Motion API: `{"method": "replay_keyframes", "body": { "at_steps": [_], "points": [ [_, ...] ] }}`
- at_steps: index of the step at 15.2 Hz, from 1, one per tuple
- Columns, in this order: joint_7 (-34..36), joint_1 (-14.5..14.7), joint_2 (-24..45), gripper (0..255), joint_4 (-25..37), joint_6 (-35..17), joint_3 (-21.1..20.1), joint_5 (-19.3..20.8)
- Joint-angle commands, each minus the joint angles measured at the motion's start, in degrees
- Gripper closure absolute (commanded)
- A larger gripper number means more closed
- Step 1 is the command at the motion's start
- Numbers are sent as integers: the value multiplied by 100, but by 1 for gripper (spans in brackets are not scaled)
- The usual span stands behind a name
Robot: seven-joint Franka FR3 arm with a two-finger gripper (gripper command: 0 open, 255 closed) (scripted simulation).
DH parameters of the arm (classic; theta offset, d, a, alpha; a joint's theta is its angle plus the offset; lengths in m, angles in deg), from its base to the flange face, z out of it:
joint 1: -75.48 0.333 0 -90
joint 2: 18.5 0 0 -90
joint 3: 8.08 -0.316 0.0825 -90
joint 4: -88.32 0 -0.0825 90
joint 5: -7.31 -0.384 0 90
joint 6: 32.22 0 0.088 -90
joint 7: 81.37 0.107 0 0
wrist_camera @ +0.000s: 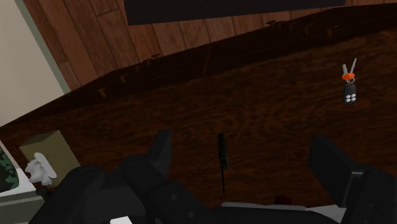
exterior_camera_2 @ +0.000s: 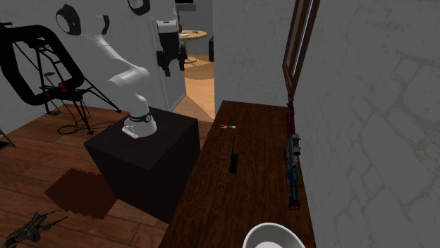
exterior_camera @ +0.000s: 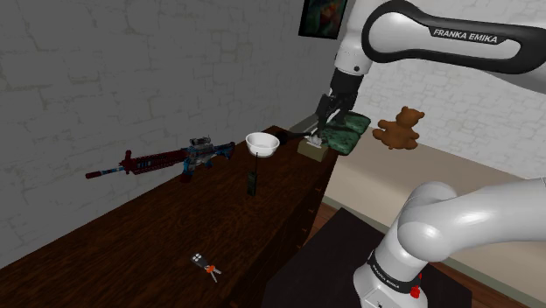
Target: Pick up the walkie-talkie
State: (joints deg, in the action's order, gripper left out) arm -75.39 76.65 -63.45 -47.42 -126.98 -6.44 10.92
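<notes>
The walkie-talkie (exterior_camera: pixel 250 183) is a slim black unit with a thin antenna, standing alone on the dark wooden table (exterior_camera: pixel 131 245), between the white bowl and the keys. My black gripper (exterior_camera: pixel 322 122) hangs high above the table, roughly over the radio. In the wrist view the walkie-talkie (wrist_camera: pixel 222 156) appears far below, between my spread fingers (wrist_camera: pixel 160 150), which hold nothing; the gripper (wrist_camera: pixel 245 159) is open. From the second exterior view the walkie-talkie (exterior_camera_2: pixel 232 158) is mid-table and the gripper (exterior_camera_2: pixel 169 67) is up beside the stand.
A white bowl (exterior_camera: pixel 262 144), a red-and-blue toy rifle (exterior_camera: pixel 162 160) along the wall, a small key bunch (exterior_camera: pixel 206 263) and a tissue box (exterior_camera: pixel 313 148) share the table. A teddy bear (exterior_camera: pixel 400 129) and green cushion (exterior_camera: pixel 348 131) lie beyond it.
</notes>
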Motion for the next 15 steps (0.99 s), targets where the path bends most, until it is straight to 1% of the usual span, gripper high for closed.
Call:
{"method": "replay_keyframes", "body": {
  "at_steps": [1,8,15],
  "points": [
    [0,0,0,0,0,0,0,0],
    [-41,20,1319,0,8,-1134,65,43],
    [-90,39,2819,0,392,-2075,116,57]
  ]
}}
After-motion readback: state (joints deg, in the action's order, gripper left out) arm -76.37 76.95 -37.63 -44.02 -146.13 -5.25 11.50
